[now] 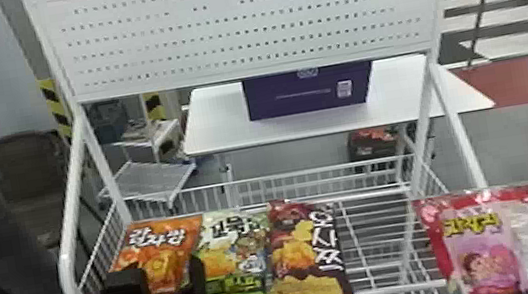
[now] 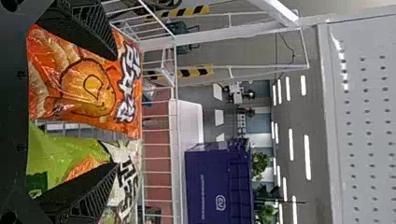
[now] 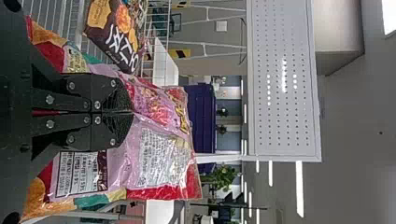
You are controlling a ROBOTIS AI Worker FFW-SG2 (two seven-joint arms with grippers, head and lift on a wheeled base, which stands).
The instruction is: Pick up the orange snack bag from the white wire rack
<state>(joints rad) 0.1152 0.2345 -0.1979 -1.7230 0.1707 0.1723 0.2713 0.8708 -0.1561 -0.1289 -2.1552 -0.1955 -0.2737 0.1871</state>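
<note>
At the far left of the head view there is a dark chair (image 1: 28,166) with a rounded back. Next comes the white wire rack (image 1: 66,271), which is made of smooth bent tubes and thin straight wires. The orange snack bag (image 1: 160,249) lies on its shelf, at the left end of the row; its film is shiny and wrinkled. In front of it is the left gripper (image 1: 162,269), black, with ribbed inner faces. Its jaws are released and spread wide, and they grasp nothing; whether they touch the bag, I cannot tell. Just beside is a green-and-white bag (image 1: 234,255), puffy, and then a dark brown bag (image 1: 295,255), also of glossy film. Behind the rack, a purple box (image 1: 307,91) with flat sides stands on a smooth white surface (image 1: 219,125), below a flat board (image 1: 247,15) with rows of small holes. At the right there is a pink-and-red bag (image 1: 481,246), crinkled and partly transparent. The right gripper (image 3: 131,112) has its jaws clenched on this bag, which hangs upright.
</note>
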